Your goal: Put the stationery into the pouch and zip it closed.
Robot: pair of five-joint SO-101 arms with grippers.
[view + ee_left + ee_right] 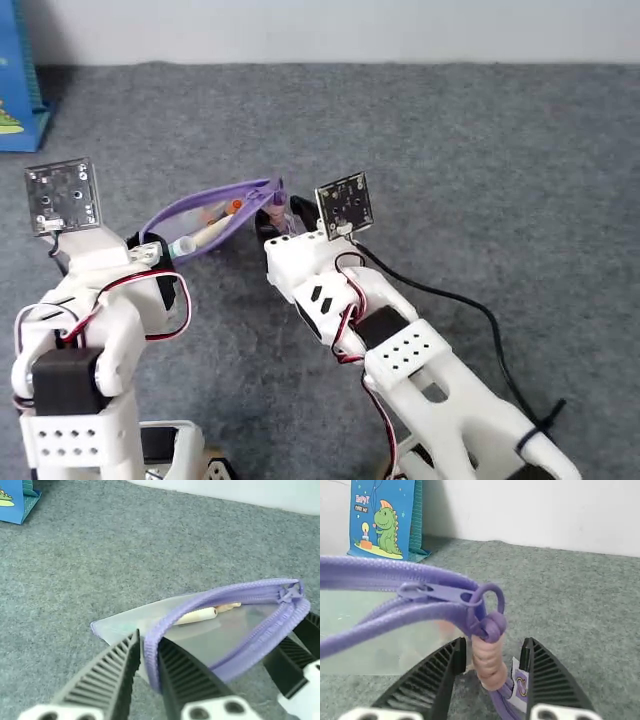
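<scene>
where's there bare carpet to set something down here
Free: the grey stretch between pouch and white wall, and the right side beyond the black cable. Crowded: around the pouch between left gripper and right gripper; a blue bag sits far left.

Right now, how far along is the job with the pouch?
Done: a white pen lies inside the pouch. In hand: the left gripper is shut on the pouch's edge; the right gripper has its fingers open around the pink pull cord. Left: the purple zipper gapes open and must be zipped.
</scene>
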